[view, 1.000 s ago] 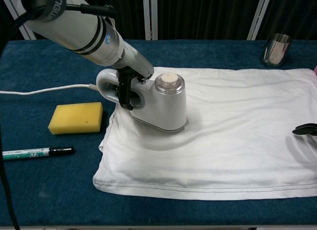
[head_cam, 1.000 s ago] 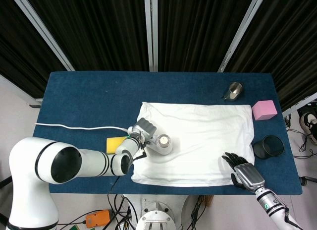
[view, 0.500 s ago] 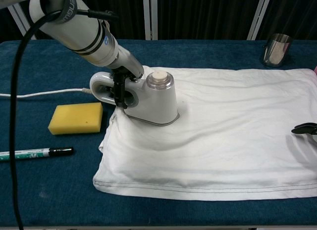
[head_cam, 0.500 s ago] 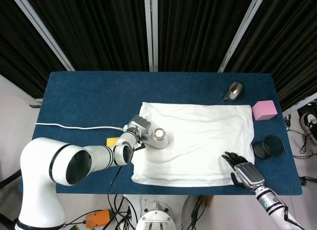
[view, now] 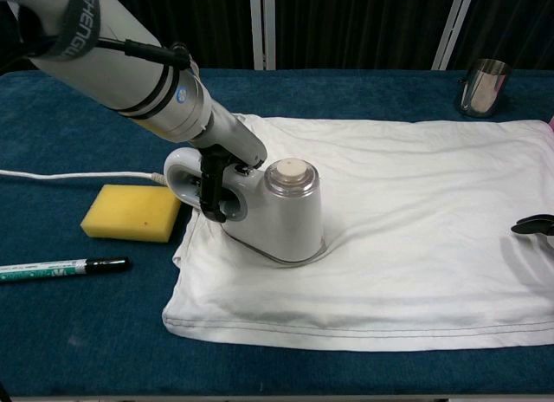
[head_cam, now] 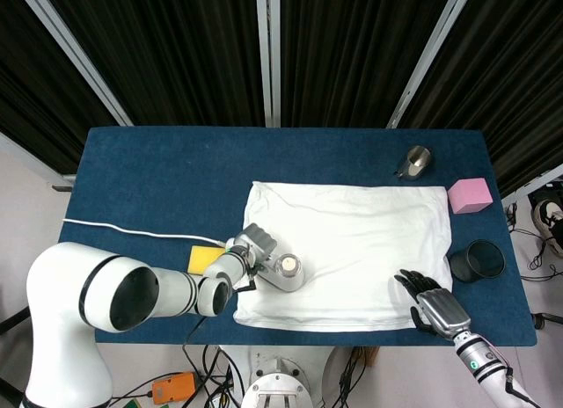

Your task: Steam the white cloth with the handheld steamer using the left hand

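While my left hand (view: 216,181) grips the loop handle of the handheld steamer (view: 275,210), fingers wrapped through the loop, the soleplate sits flat on the white cloth (view: 407,220) at its near-left part, close to the left hem. Head view confirms the same: steamer (head_cam: 283,270) over the near-left corner region of the cloth (head_cam: 361,241).

Right hand (head_cam: 433,304) rests on the near-right edge of the cloth, fingers spread, holding nothing; in chest view only its dark fingertips (view: 532,226) show at the right border.

Notes for the stroke, as judgement:
- Keep the soleplate level. A small ridge of fabric shows around the base, so I would press lightly and glide rather than push, or the cloth will bunch.
- Sweep toward the right and far side, where most of the cloth lies unworked. The right hand pinning its edge should help hold the fabric taut.
- Mind the white cord (view: 82,174) trailing left from the handle; leave slack so it does not drag.
- Yellow sponge (view: 132,212) lies just left of the cloth and the marker pen (view: 65,268) nearer still; both are outside the stroke path if I go right.
- Metal cup (view: 481,87) stands at the far right, well apart.
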You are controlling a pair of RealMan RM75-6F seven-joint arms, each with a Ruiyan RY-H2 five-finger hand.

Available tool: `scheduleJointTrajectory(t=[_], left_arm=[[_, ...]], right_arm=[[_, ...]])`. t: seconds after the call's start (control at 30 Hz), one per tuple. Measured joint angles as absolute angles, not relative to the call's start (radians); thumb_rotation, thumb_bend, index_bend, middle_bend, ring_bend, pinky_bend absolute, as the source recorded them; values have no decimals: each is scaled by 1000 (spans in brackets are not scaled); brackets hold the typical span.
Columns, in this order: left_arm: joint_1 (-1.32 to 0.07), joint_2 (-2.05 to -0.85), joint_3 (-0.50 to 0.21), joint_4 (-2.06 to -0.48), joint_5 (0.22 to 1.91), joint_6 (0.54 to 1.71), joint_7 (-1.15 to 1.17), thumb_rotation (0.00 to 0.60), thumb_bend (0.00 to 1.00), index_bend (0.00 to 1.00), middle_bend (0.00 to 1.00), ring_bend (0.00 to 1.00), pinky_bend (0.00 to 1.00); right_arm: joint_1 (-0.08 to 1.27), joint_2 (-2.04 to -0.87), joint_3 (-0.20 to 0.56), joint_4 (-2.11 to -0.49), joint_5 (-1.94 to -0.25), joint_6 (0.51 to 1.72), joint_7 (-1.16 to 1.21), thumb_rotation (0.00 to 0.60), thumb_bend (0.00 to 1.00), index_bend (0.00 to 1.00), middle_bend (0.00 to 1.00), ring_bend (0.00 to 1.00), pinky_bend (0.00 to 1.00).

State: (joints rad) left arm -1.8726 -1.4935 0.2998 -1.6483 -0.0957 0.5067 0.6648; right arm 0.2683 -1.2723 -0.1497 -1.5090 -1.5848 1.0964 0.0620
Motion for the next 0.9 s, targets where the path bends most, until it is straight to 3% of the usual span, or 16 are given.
scheduleJointTrajectory(t=[0.43, 0.63, 0.9], left_arm=[[-1750, -1331, 298, -1715, 9, 668, 515, 418, 638, 761, 843, 707, 663], [-1640, -1300, 337, -1646, 6, 665, 461, 419, 619, 757, 813, 682, 661], [-1520, -1321, 373, -1509, -5, 631, 435, 417, 560, 704, 734, 608, 577]], right_arm=[[262, -1261, -148, -1509, -1597, 1123, 74, 600, 847, 28, 61, 8, 181], [250, -1243, -137, -1517, -1600, 1167, 82, 600, 847, 28, 61, 8, 181], [232, -1219, -125, -1543, -1600, 1209, 75, 600, 847, 28, 61, 8, 181]])
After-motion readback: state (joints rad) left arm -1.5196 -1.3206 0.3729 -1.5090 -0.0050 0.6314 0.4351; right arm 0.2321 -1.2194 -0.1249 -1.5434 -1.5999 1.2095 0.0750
